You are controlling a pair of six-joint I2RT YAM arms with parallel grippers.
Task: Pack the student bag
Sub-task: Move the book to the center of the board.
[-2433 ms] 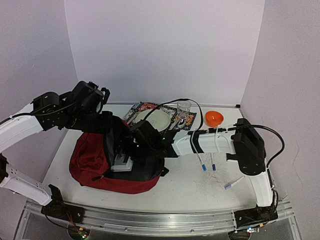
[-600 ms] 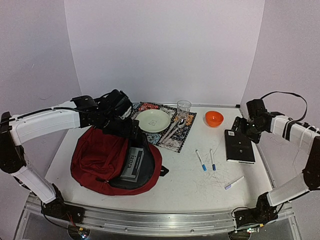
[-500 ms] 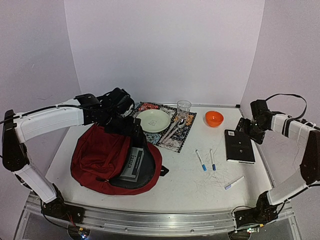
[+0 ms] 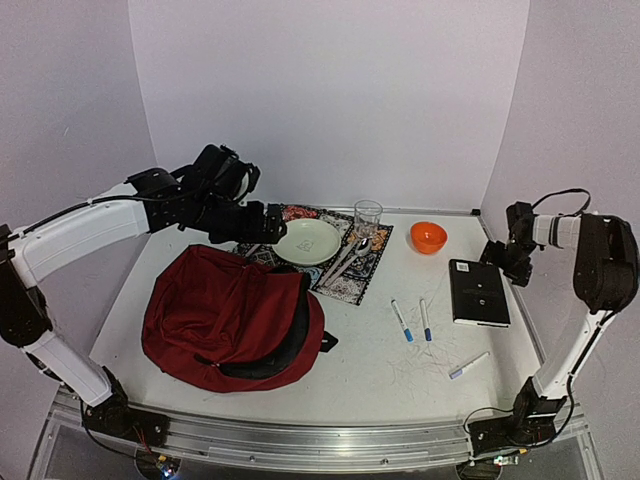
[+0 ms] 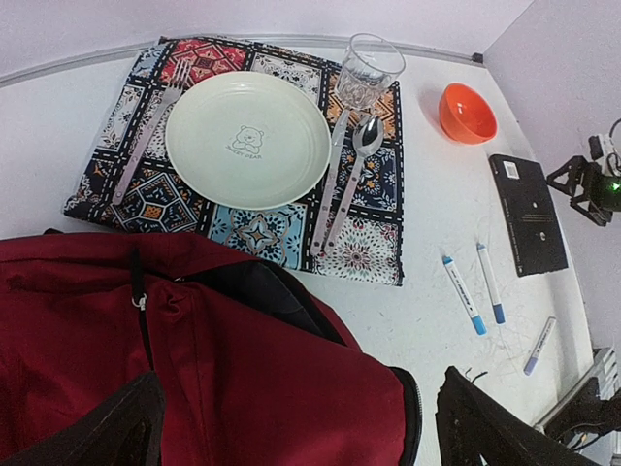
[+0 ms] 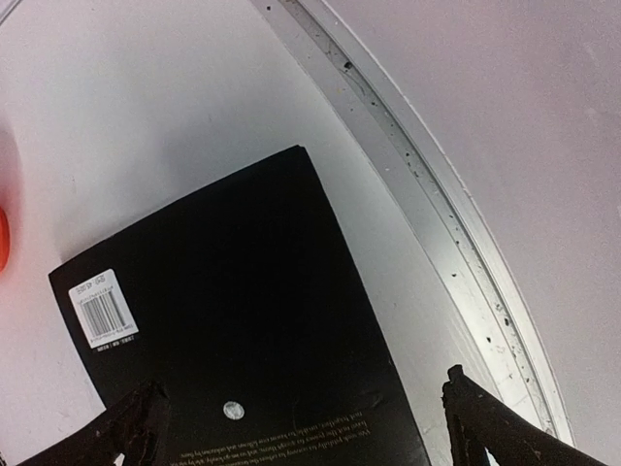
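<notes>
Left hand (image 4: 258, 222) wide-jawed above student bag (image 4: 225, 315)

A large backpack (image 4: 215, 315) of soft dark-red fabric is seen slumped flat on the left half of the table (image 4: 400, 370); its shape is rounded and floppy; a black-lined opening is seen gaping in a crescent along its right side; a black strap end is shown poking out there.

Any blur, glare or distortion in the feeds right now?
Top external: even soft light, no glare, dark-red fabric backpack sharp. Left wrist: sharp, white table's far edge bowed by the lens. Right wrist: flat black book crisp, its white barcode label in focus.
</notes>
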